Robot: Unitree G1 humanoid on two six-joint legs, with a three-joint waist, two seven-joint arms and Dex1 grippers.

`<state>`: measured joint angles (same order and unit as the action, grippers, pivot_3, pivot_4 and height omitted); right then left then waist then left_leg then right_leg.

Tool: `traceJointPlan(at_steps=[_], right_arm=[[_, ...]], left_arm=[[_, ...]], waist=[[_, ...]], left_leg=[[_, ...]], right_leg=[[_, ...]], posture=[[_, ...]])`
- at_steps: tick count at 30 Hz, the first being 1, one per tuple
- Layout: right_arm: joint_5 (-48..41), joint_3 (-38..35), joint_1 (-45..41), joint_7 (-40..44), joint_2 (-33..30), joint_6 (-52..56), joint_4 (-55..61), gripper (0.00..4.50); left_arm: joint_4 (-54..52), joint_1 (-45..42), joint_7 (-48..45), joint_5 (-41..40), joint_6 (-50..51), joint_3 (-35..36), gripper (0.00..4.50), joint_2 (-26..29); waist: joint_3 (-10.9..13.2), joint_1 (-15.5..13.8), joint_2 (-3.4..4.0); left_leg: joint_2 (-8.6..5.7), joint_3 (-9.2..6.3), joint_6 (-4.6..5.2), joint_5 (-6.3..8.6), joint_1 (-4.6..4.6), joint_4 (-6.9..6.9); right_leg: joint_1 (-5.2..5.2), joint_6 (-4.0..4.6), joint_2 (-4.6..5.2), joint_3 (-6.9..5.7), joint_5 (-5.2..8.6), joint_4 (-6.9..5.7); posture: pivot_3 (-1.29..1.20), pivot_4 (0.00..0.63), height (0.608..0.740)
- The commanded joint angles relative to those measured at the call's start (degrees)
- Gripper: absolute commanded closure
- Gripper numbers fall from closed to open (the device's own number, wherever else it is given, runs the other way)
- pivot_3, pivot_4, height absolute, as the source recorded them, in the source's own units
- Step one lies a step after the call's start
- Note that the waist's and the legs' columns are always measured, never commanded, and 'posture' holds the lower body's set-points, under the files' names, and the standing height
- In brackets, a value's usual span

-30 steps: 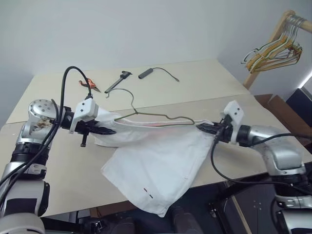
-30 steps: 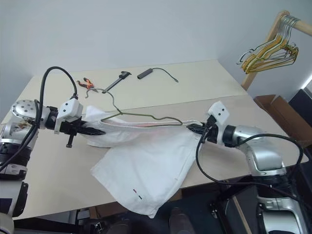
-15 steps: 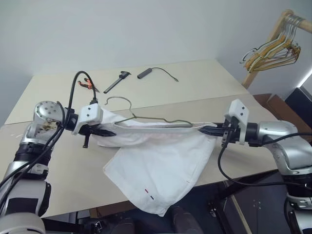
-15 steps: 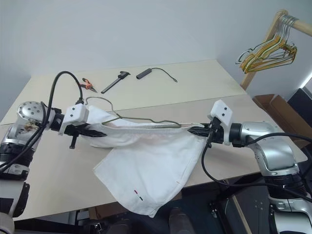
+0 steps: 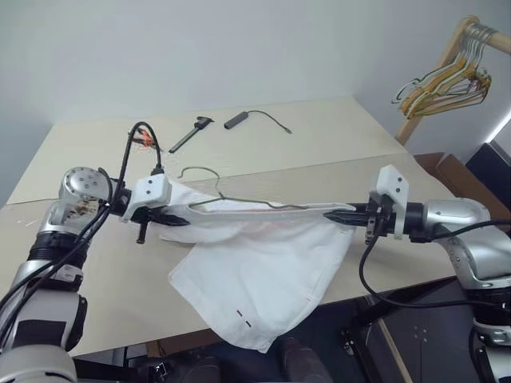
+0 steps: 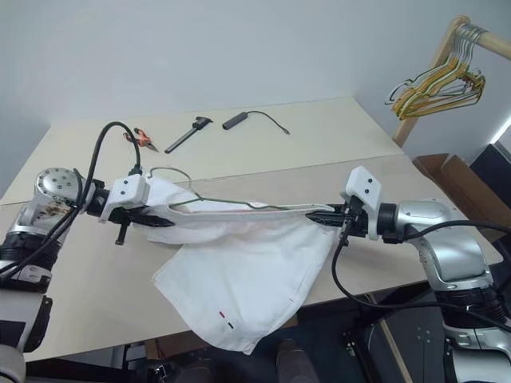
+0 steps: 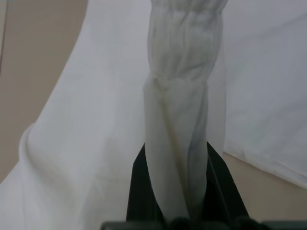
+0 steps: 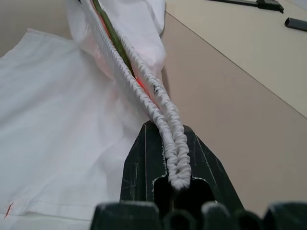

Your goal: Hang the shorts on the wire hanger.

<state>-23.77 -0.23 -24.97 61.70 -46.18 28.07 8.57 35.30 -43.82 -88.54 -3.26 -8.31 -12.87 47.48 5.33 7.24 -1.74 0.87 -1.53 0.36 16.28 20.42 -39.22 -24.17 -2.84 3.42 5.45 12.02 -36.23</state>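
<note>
The white shorts (image 5: 255, 271) are stretched by their gathered waistband (image 5: 263, 209) between my two grippers, just above the table (image 5: 335, 128). The legs drape down over the front edge. My left gripper (image 5: 180, 219) is shut on one end of the waistband, with bunched cloth (image 7: 177, 110) between its fingers. My right gripper (image 5: 331, 214) is shut on the other end, and the elastic (image 8: 165, 120) runs into its jaws. The thin wire hanger (image 5: 239, 201) lies along the waistband, partly inside it, with its hook (image 5: 198, 171) sticking up near the left gripper.
At the back of the table lie orange-handled pliers (image 5: 142, 137), a black caliper-like tool (image 5: 190, 134) and a black handle with a cable (image 5: 239, 120). A wooden rack with yellowish hangers (image 5: 447, 84) stands at the far right, above a cardboard box (image 5: 459, 171).
The waistband has been pulled straighter and tauter between the grippers. The left gripper has sunk a little and the right has risen slightly. The hanger's hook sits lower.
</note>
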Motion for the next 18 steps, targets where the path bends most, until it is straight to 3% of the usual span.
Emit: traceJointPlan(at_steps=[1,5,10,18], right_arm=[[0.02,-0.87,-3.96,-1.66,0.33,-0.24,2.84,4.49],[2.16,3.62,-5.02,-3.76,2.59,0.34,6.67,4.49],[3.02,6.42,-4.2,-4.32,2.62,1.73,10.85,2.87],[2.65,4.63,-2.26,-4.93,0.46,3.1,13.3,0.1]], left_arm=[[-0.06,-0.4,-0.08,3.01,-1.6,-1.24,4.5,0.84],[1.24,-3.19,2.87,4.69,-1.18,-2.15,4.5,-2.45],[3.39,-6.04,5.99,7.15,-0.76,-2.72,4.5,-5.68],[5.69,-7.7,7.49,8.88,-1.18,-2.95,4.5,-7.09]], waist=[[0.0,0.0,0.0],[0.0,-0.28,0.0],[0.0,-0.41,0.0],[0.0,0.04,-0.01]], left_leg=[[0.0,0.0,0.0,0.0,0.0,0.0],[0.0,-0.02,0.0,0.0,0.01,0.0],[-0.02,-0.03,0.0,0.0,0.12,0.0],[0.0,-0.02,0.0,0.0,0.03,0.0]], right_leg=[[0.0,0.0,0.0,0.0,0.0,0.0],[0.01,0.0,-0.01,-0.02,0.0,0.02],[-0.05,-0.01,0.02,-0.03,0.0,0.07],[-0.02,-0.01,-0.01,-0.01,0.0,0.02]], posture=[[-0.09,0.048,0.74],[-0.09,0.047,0.74],[-0.09,0.047,0.74],[-0.1,0.049,0.74]])
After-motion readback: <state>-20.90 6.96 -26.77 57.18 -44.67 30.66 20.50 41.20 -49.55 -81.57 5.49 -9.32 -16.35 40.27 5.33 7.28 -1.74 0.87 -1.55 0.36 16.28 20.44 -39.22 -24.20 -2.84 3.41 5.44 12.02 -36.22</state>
